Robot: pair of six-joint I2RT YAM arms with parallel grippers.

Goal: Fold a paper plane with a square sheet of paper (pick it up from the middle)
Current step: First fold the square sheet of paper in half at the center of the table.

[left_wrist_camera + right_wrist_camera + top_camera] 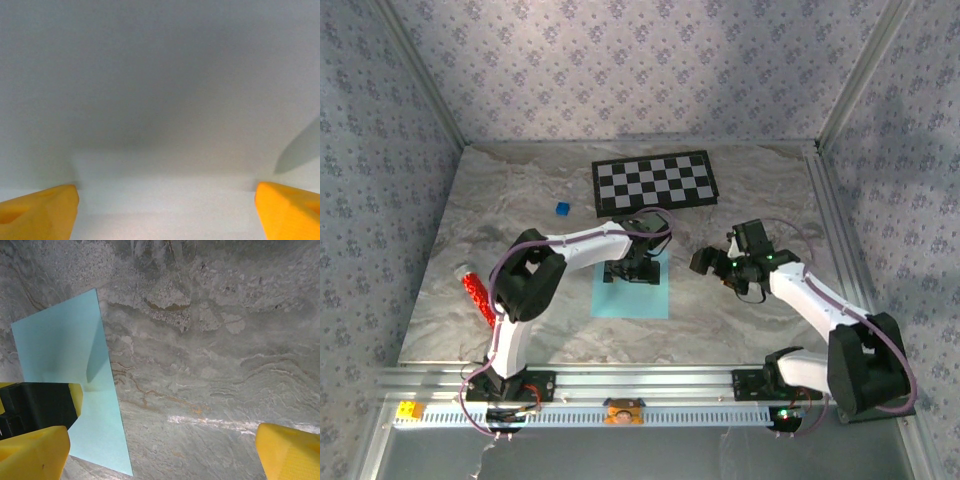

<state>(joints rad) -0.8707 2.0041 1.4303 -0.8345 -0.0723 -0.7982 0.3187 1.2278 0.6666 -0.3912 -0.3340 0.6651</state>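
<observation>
The square sheet of paper (630, 302) is light blue and lies flat on the marble table, in front of the arms. A paper plane is out of view. My left gripper (634, 270) hangs open over the sheet's far half. In the left wrist view its yellow fingertips (42, 210) stand wide apart low over the paper (160, 100), with nothing between them. My right gripper (715, 262) is open over bare table just right of the sheet. The right wrist view has the paper (60, 350) to its left, with the left gripper's black and yellow finger (42, 400) on it.
A black-and-white checkerboard (653, 182) lies at the back, with a tiny dark-blue cube (561, 208) to its left. A red tube (475, 293) rests near the left edge. Patterned walls close off three sides. A metal rail (720, 412) runs along the near edge.
</observation>
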